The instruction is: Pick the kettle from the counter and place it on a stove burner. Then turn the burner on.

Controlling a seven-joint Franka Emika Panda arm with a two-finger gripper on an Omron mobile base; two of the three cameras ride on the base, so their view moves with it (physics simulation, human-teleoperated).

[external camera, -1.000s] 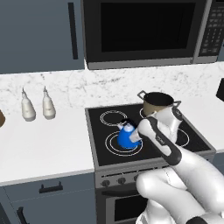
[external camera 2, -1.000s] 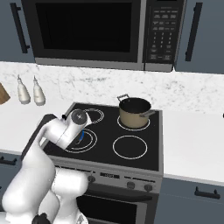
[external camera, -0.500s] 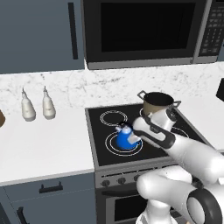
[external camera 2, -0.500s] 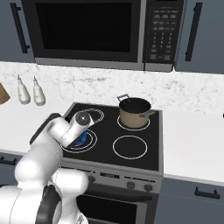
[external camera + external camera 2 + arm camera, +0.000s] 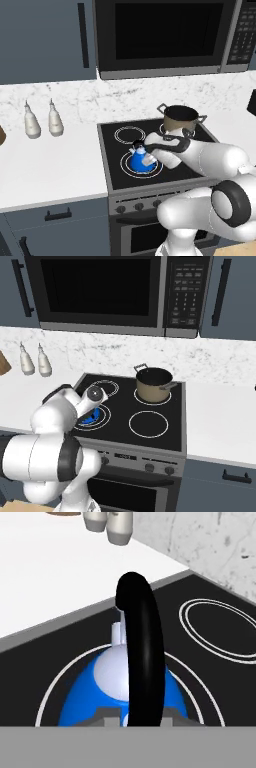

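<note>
The small blue kettle [image 5: 141, 161] stands upright on the stove burner [image 5: 125, 168], the large double ring at the cooktop's front left. My gripper [image 5: 143, 149] reaches in from the right at the kettle's top. In the hand view the black arched handle [image 5: 142, 657] runs down between my fingers, over the pale lid and blue body [image 5: 80, 697], with the burner ring [image 5: 195, 684] around it; the gripper [image 5: 142, 719] is open around that handle. From the right base view my hand hides most of the kettle [image 5: 91, 416]. The white counter [image 5: 50, 160] lies left of the stove.
A tan pot [image 5: 180, 117] sits on the back right burner, close behind my forearm. Two pale bottles [image 5: 32, 122] stand on the counter by the backsplash. Stove knobs [image 5: 135, 206] line the front panel. A microwave [image 5: 160, 35] hangs above.
The kettle has stayed on the front left burner with my hand at its handle. My arm's elbow has swung up higher behind the hand.
</note>
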